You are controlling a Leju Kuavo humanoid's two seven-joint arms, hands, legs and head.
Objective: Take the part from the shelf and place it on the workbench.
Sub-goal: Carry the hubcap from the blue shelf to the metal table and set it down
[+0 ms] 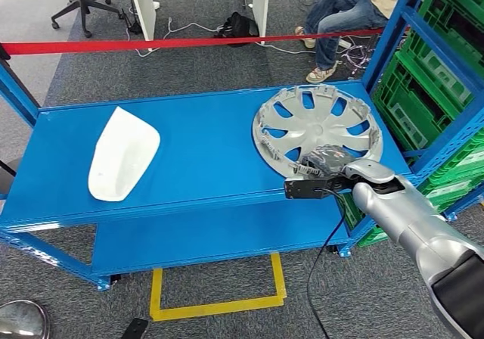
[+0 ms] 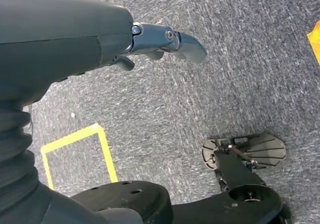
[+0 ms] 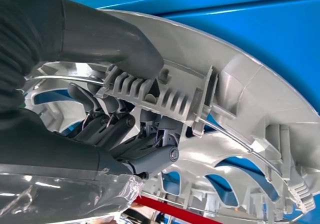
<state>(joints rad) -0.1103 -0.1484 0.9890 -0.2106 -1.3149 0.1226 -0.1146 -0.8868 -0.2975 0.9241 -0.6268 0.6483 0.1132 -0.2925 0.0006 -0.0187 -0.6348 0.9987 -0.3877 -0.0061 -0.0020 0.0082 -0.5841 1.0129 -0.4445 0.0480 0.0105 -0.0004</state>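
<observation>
On the blue shelf (image 1: 206,138), right end: silver wheel cover (image 1: 318,129) lies inner side up, ribs and clips showing, just beside the blue upright and the green crates (image 1: 439,59). Right hand (image 1: 324,163) sits on the cover's near rim. Right wrist view shows it gripping: thumb (image 3: 113,41) pressed over the rim's ribbed clip section, dark fingers (image 3: 109,126) curled in under the rim from the other side. Rim is pinched between them, so the hand is holding the wheel cover (image 3: 241,99). Cannot tell whether the cover is lifted or flat on the shelf surface.

White moulded part (image 1: 121,154) lies on the left half of the same shelf, well apart from the cover.

Left hand (image 2: 166,40) hangs over grey carpet (image 2: 245,64), fingers extended, apart, nothing in them. Yellow floor tape (image 2: 75,144) below it.

Behind the shelf: red barrier tape (image 1: 171,44) stretched across, seated person (image 1: 348,6) beyond it, office chair (image 1: 82,2) at far left, cables on the floor. Yellow tape outline (image 1: 217,297) on the carpet in front of the shelf.
</observation>
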